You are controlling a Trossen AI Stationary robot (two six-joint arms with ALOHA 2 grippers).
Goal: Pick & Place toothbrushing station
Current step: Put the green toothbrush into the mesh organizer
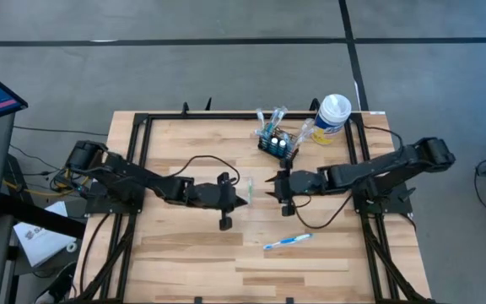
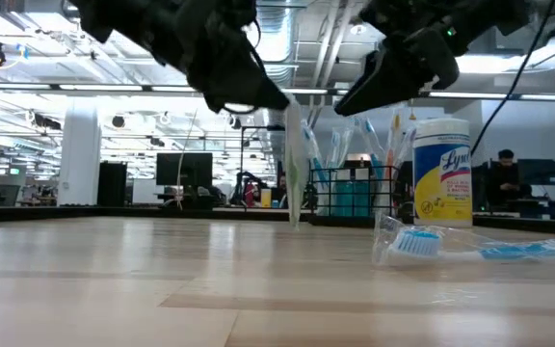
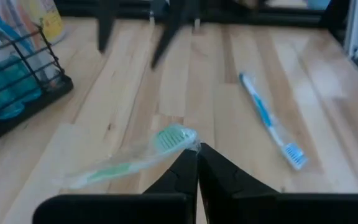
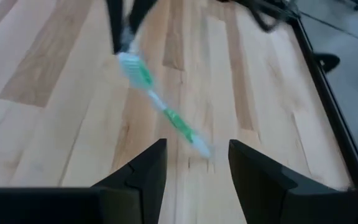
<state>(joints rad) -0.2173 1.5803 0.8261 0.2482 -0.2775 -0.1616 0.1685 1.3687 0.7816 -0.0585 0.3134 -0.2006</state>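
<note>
- The left gripper is hanging above the middle of the light wooden desk, its fingers pinched tight on the wrapper at the head end of a green-and-white toothbrush in clear plastic wrap. Holding it by one end is letting the brush dangle clear of the desk, probably so it can be passed over or dropped in upright.
- The right gripper is facing those fingers, just beside them, with its own fingers standing wide and holding nothing; the green brush is hanging ahead of their gap, which looks like readiness to take it.
- Beyond the right fingers, near the desk's far edge, the small black wire-mesh caddy is sitting with wrapped brushes already standing in it, and a white, yellow and blue cylindrical canister is just beside it.
- A blue-and-white toothbrush in clear wrap is lying flat on the near side of the right fingers, not yet picked.
- The low view is showing the green brush hanging almost vertical, off the desk; the high view is hardly showing it.
</note>
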